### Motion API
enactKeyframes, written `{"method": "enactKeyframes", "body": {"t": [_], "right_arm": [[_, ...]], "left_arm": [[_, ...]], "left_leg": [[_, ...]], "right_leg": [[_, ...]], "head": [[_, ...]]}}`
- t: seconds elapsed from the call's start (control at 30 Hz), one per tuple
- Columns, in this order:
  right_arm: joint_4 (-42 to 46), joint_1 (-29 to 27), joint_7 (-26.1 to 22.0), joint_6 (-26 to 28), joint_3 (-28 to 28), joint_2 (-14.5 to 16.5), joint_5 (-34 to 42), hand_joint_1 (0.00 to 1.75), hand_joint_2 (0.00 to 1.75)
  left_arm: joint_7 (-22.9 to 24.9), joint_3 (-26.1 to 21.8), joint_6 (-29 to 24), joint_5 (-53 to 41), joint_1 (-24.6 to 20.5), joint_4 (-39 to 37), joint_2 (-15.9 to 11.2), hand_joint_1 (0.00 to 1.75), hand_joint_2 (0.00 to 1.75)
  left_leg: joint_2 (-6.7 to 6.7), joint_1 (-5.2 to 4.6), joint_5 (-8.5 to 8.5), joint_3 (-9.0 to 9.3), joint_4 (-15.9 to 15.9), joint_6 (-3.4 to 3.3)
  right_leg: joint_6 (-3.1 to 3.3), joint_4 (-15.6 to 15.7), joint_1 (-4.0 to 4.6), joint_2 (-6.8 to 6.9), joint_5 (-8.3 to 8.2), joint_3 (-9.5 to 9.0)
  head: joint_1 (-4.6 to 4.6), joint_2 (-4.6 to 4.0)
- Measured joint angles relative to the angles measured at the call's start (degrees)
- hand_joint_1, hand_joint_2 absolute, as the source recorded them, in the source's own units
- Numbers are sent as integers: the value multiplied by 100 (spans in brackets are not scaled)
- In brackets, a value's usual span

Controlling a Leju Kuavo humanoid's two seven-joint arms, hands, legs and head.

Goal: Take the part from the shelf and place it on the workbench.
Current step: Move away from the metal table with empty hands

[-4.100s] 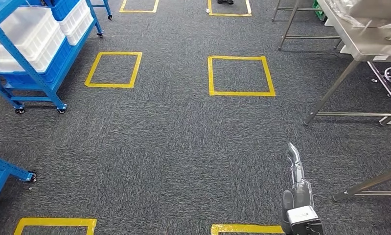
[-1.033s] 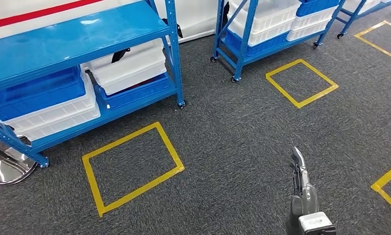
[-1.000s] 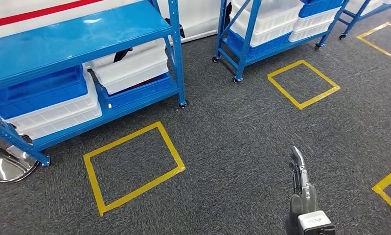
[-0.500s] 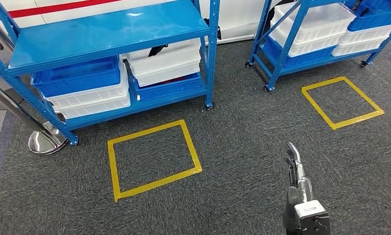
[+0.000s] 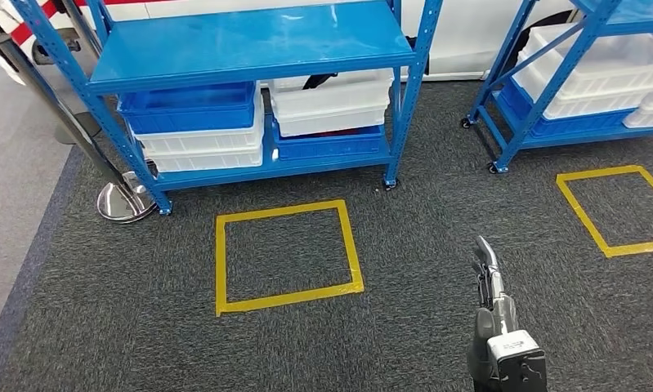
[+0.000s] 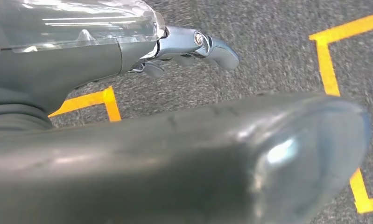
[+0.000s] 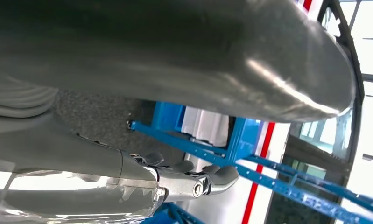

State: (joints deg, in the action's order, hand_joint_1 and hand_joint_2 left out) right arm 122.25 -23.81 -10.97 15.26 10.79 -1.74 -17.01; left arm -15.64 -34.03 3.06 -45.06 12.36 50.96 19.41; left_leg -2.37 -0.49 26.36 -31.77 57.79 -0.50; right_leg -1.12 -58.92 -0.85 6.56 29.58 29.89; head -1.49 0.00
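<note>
The right hand (image 5: 488, 269) hangs empty, fingers straight; the blue shelf (image 5: 249, 41) stands at 11 o'clock. The left hand (image 6: 184, 44) holds nothing.

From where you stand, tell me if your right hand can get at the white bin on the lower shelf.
Probably not yet. The right hand hangs low over the carpet, and the white bin sits well ahead, with the yellow floor square lying between. Step closer first.
</note>
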Motion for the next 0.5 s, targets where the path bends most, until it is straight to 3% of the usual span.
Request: {"method": "enactKeyframes", "body": {"t": [0.07, 0.13, 0.17, 0.2, 0.23, 0.27, 0.3, 0.33, 0.4, 0.5], "right_arm": [[-3, 2, 16, 23, 13, -22, 6, 0, 0], [-21, -9, 85, 27, 20, -45, 52, 0, 0], [-37, -13, 140, 23, 23, -57, 90, 0, 0], [-57, -18, 194, 18, 27, -72, 129, 0, 0], [-77, -19, 238, 17, 31, -85, 156, 0, 0], [-97, -21, 266, 22, 36, -97, 169, 0, 0], [-115, -25, 280, 31, 41, -107, 175, 0, 0], [-133, -24, 286, 45, 47, -116, 175, 0, 0], [-157, -32, 291, 80, 58, -128, 175, 0, 0], [-174, -60, 293, 131, 67, -132, 173, 0, 0]], "left_arm": [[25, 8, 14, 28, 10, 14, 15, 0, 0], [57, 14, 63, 69, 12, 22, 21, 0, 0], [74, 13, 93, 91, 12, 23, 21, 0, 0], [89, 9, 128, 114, 13, 23, 21, 0, 0], [102, 5, 170, 145, 14, 23, 21, 0, 0], [112, -1, 218, 182, 14, 23, 21, 0, 0], [117, -8, 270, 220, 16, 22, 21, 0, 0], [121, -14, 316, 252, 16, 22, 21, 0, 0], [128, -25, 378, 303, 16, 21, 20, 0, 0], [144, -42, 417, 363, 14, 26, 15, 0, 0]], "left_leg": [[97, 41, -56, 51, -75, -76], [177, 46, -73, 50, -87, -121], [223, 41, -64, 49, -84, -129], [269, 36, -43, 56, -81, -132], [313, 35, -13, 73, -75, -130], [351, 35, 27, 101, -68, -123], [380, 35, 73, 131, -56, -106], [400, 24, 122, 157, -34, -79], [419, 6, 229, 191, -14, -10], [411, 4, 337, 255, -7, 91]], "right_leg": [[-46, -301, -14, -285, 213, 111], [-70, -1032, -32, -588, 568, 489], [-82, -1374, -35, -636, 671, 690], [-93, -1556, -40, -652, 658, 822], [-99, -1504, -45, -655, 518, 843], [-99, -1234, -51, -655, 287, 750], [-92, -820, -57, -660, 41, 578], [-79, -444, -50, -666, -101, 409], [-21, -41, -33, -674, -138, 221], [89, 6, -32, -674, -47, 149]], "head": [[14, 0], [25, 0], [26, 0], [26, 0], [26, 0], [26, 0], [27, 0], [27, 0], [24, 0], [22, 0]]}}
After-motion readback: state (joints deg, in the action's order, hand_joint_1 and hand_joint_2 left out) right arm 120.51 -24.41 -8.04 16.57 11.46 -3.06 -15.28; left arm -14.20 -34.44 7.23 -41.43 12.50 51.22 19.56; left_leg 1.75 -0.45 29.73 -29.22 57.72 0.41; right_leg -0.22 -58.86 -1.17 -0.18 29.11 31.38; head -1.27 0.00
